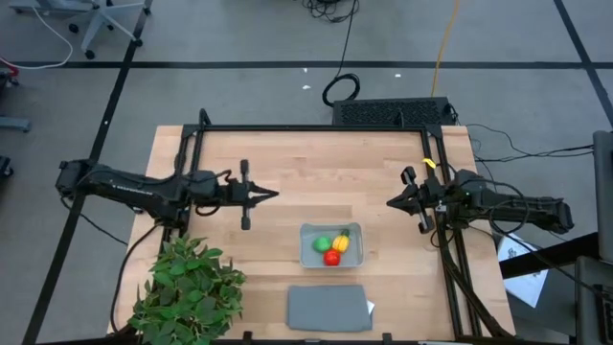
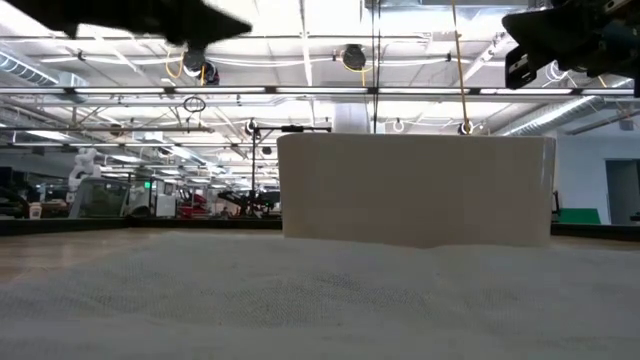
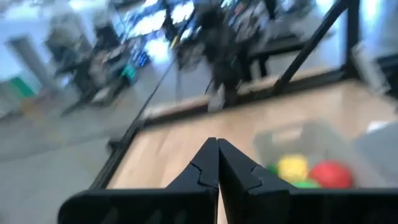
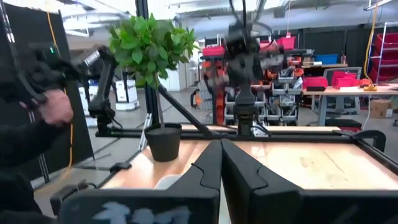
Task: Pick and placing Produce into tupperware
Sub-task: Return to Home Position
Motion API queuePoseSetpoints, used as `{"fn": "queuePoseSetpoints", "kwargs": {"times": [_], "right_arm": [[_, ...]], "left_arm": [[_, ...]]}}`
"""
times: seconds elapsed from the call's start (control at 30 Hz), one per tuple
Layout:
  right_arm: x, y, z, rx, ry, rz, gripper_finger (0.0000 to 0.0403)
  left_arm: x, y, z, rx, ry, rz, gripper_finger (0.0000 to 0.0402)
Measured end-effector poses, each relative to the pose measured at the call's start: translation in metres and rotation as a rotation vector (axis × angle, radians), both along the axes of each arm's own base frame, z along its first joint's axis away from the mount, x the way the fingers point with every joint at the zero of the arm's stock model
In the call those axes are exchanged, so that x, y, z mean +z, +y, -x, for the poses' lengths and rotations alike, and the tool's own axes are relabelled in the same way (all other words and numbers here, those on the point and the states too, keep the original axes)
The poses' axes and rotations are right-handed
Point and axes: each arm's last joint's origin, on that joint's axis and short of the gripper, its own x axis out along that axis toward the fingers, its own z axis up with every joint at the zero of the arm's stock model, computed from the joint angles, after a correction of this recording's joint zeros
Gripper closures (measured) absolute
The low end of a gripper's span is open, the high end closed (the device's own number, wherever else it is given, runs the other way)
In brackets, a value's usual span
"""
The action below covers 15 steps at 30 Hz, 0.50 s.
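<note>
The pale grey-blue tupperware (image 1: 332, 245) sits near the table's middle, toward the near edge. Inside it lie the red round fruit (image 1: 331, 257), the yellow one with a green tip (image 1: 340, 241) and the green round one (image 1: 322, 243). The left wrist view shows the tupperware (image 3: 292, 138) with the red (image 3: 331, 175), yellow (image 3: 293, 167) and green (image 3: 305, 183) pieces. In the low view the tupperware's wall (image 2: 415, 190) fills the middle. My left gripper (image 1: 274, 195) hovers shut, left of and beyond the container. My right gripper (image 1: 391, 202) hovers shut to its right. Neither touches anything.
A flat darker grey cloth (image 1: 329, 308) lies at the near edge, just in front of the tupperware. A leafy potted plant (image 1: 188, 287) stands at the near-left corner. A black frame (image 1: 316, 127) borders the table. A person's hand (image 4: 53, 107) shows beyond the table in the right wrist view.
</note>
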Motion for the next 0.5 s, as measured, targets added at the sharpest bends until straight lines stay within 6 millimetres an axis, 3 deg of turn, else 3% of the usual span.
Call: {"fn": "queuePoseSetpoints", "kwargs": {"times": [0.17, 0.37, 0.5], "right_arm": [[0.003, 0.001, 0.003, 0.003, -0.023, -0.021, 0.0403], [0.001, 0.001, 0.007, -0.002, -0.013, -0.024, 0.0403], [-0.001, 0.001, 0.007, -0.012, 0.006, -0.028, 0.0403]], "left_arm": [[-0.013, -0.001, 0.021, 0.15, 0.056, 0.021, 0.0402], [-0.022, -0.001, 0.048, 0.192, 0.019, 0.077, 0.0402], [-0.039, 0.002, 0.061, 0.243, 0.042, 0.13, 0.0402]]}}
